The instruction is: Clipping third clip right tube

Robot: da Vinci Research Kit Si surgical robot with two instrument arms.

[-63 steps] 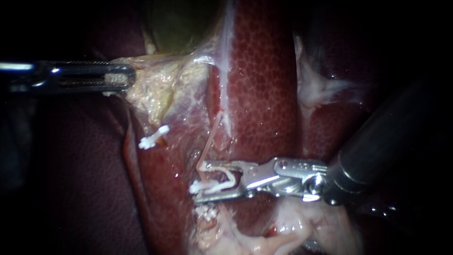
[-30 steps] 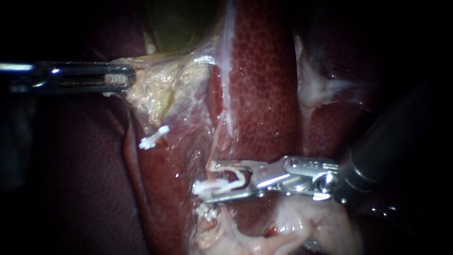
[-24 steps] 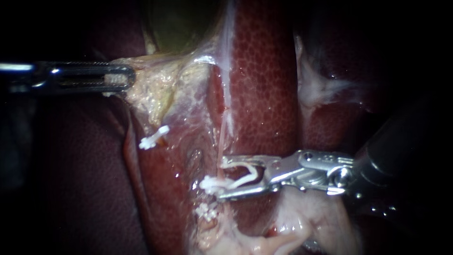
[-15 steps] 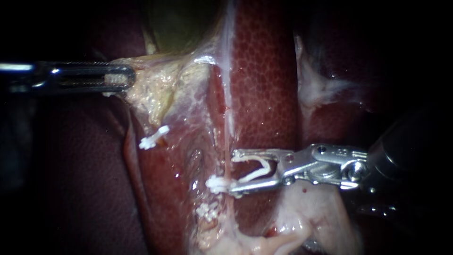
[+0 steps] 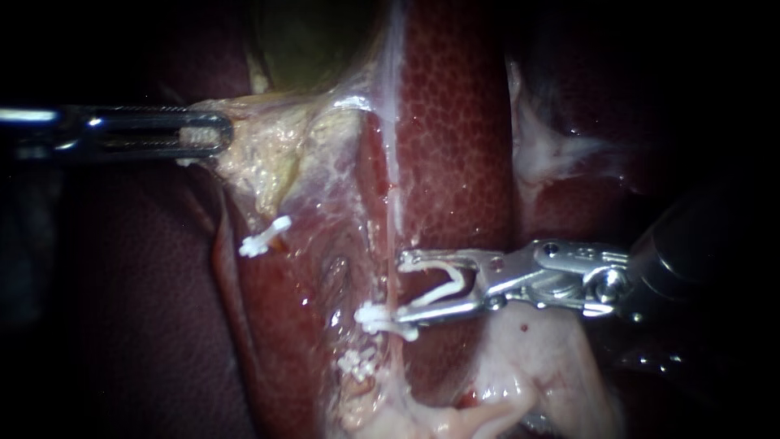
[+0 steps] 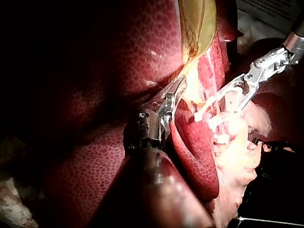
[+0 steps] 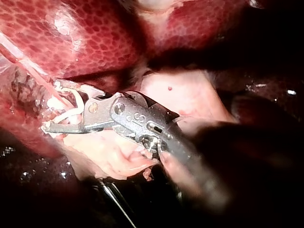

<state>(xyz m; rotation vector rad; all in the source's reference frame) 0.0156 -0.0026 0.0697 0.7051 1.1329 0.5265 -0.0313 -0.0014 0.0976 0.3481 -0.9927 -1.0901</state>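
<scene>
My right instrument [image 5: 404, 287] comes in from the right with its jaws wide apart, seating an open white clip [image 5: 455, 283]. The clip's lower end is at the lower jaw's tip. The thin pink right tube [image 5: 391, 236] runs straight down just at the mouth of the jaws, and a closed clip [image 5: 355, 366] sits lower on it. My left instrument [image 5: 203, 134] is shut on pale tissue at the gallbladder [image 5: 309, 41] and holds it to the left. The right wrist view shows the loaded jaws [image 7: 52, 107] against the tube. In the left wrist view the left jaws [image 6: 178, 88] grip tissue.
Red mottled liver [image 5: 455, 146] lies behind the tube. Another white clip [image 5: 264, 237] sits on the left tube. Pale fatty tissue [image 5: 528, 374] bulges under the right instrument's shaft. Dark liver fills the left side.
My right instrument has drawn back to the right and slightly up with its clip. The tube, earlier bent left by the upper jaw, now hangs straight. The left instrument has not moved.
</scene>
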